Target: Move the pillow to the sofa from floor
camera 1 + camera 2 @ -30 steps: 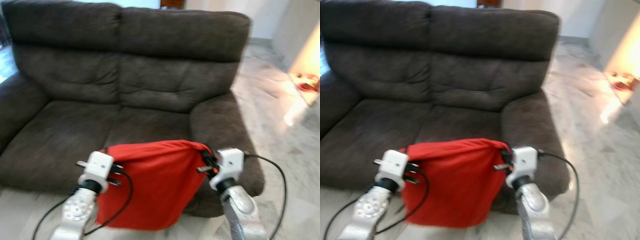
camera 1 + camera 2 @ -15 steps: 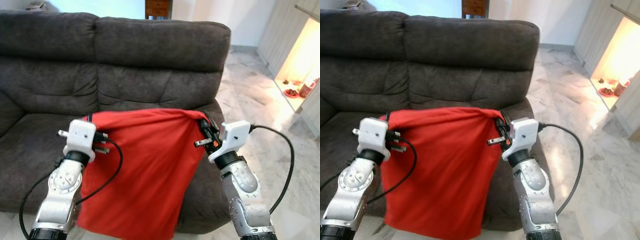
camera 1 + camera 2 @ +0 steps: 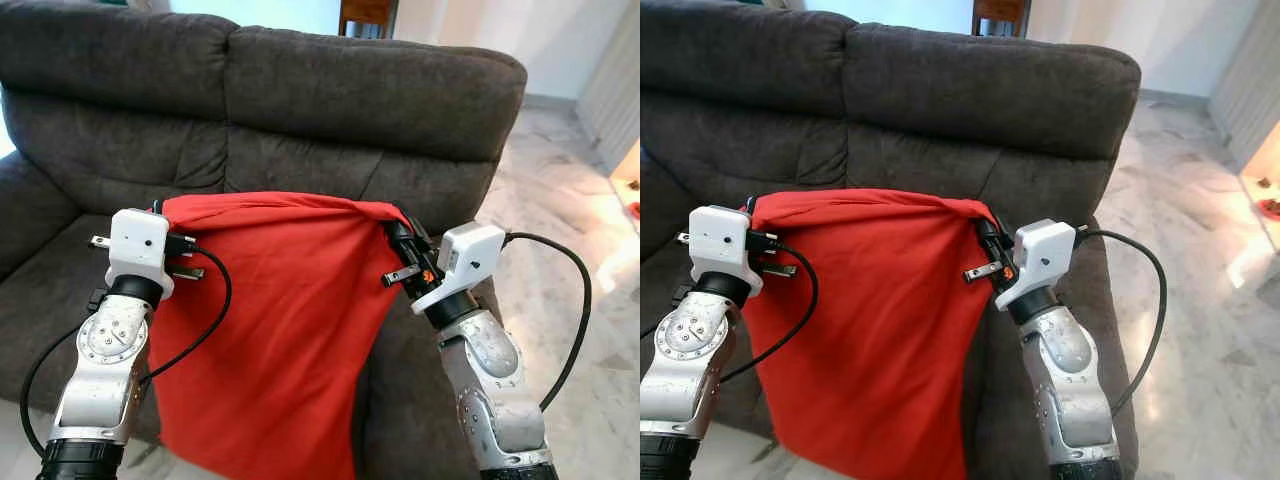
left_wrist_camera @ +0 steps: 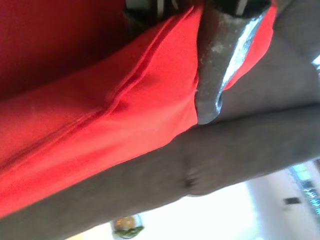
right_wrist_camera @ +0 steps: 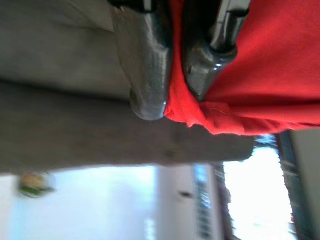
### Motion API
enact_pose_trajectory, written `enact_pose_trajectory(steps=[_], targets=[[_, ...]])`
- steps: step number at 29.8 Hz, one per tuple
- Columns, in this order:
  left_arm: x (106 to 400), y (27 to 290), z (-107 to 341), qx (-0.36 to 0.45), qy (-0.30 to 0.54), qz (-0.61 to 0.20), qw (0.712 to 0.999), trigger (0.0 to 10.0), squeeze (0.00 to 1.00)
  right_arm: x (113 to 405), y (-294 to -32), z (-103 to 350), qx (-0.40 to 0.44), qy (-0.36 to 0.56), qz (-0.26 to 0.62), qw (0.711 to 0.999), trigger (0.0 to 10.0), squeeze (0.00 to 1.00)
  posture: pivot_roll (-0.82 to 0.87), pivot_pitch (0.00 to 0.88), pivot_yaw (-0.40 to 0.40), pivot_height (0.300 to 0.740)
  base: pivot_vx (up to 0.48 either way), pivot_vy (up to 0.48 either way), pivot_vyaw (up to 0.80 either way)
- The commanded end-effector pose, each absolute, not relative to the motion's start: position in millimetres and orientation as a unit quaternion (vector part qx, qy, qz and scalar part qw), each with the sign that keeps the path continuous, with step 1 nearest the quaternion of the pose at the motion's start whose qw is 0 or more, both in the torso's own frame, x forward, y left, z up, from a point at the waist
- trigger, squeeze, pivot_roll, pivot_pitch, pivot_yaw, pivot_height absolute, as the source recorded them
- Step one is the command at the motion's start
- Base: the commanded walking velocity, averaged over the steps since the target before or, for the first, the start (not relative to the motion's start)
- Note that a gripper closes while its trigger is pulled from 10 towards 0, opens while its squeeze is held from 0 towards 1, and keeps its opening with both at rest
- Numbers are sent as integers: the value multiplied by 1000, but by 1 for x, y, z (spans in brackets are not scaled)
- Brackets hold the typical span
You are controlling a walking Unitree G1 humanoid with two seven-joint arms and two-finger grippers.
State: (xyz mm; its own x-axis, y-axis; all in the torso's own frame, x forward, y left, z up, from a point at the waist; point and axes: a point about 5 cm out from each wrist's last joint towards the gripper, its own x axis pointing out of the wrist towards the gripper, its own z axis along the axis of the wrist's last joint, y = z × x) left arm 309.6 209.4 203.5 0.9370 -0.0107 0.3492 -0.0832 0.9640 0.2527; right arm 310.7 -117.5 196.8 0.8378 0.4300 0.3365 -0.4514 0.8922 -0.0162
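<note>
A limp red pillow [image 3: 275, 320] hangs in the air in front of the dark brown sofa [image 3: 330, 90], stretched between both arms. My left gripper [image 3: 160, 210] is shut on its upper left corner; in the left wrist view a black finger [image 4: 220, 65] presses against the red cloth [image 4: 100, 100]. My right gripper [image 3: 398, 232] is shut on the upper right corner, where the cloth bunches. The right wrist view has both fingertips [image 5: 147, 65] pinching the red fabric [image 5: 240, 75]. The pillow's lower edge hangs down over the front of the seat.
The sofa's left seat cushion [image 3: 50, 290] lies behind and left of the pillow, the right armrest [image 3: 410, 370] beside my right arm. Pale marble floor [image 3: 590, 260] stretches to the right. A wooden chair [image 3: 365, 15] stands behind the backrest.
The pillow has been lifted higher by both grippers, from low at the seat front to level with the backrest's lower part. The view shifted as I came closer to the sofa.
</note>
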Motion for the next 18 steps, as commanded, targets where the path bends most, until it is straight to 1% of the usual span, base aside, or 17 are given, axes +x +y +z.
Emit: enact_pose_trajectory(steps=[1,3,6,7,10,14,18], targets=[[304,220,234,132,-236,48,962,10000,0,313,-128,207,38,-188,198,961,10000,0,72,76,-15,740,364,0,0],[304,220,234,131,-232,47,963,10000,0,314,-129,207,36,-187,196,962,10000,0,72,76,-15,740,364,0,0],[308,216,231,131,-214,16,968,10000,0,319,-136,204,30,-174,158,971,10000,0,73,71,-13,740,351,0,0],[308,216,231,131,-214,16,968,10000,0,319,-136,204,30,-174,158,971,10000,0,73,71,-13,740,337,0,0],[307,213,228,130,-209,1,969,10000,0,320,-138,204,36,-175,151,972,10000,0,75,67,-11,740,0,0,0],[307,209,222,133,-193,-15,972,10000,0,317,-129,208,32,-181,185,965,10000,0,71,61,-9,740,0,0,0],[309,207,217,134,-176,-28,975,10000,0,317,-127,205,32,-176,190,965,10000,0,73,60,-8,740,0,0,0]])
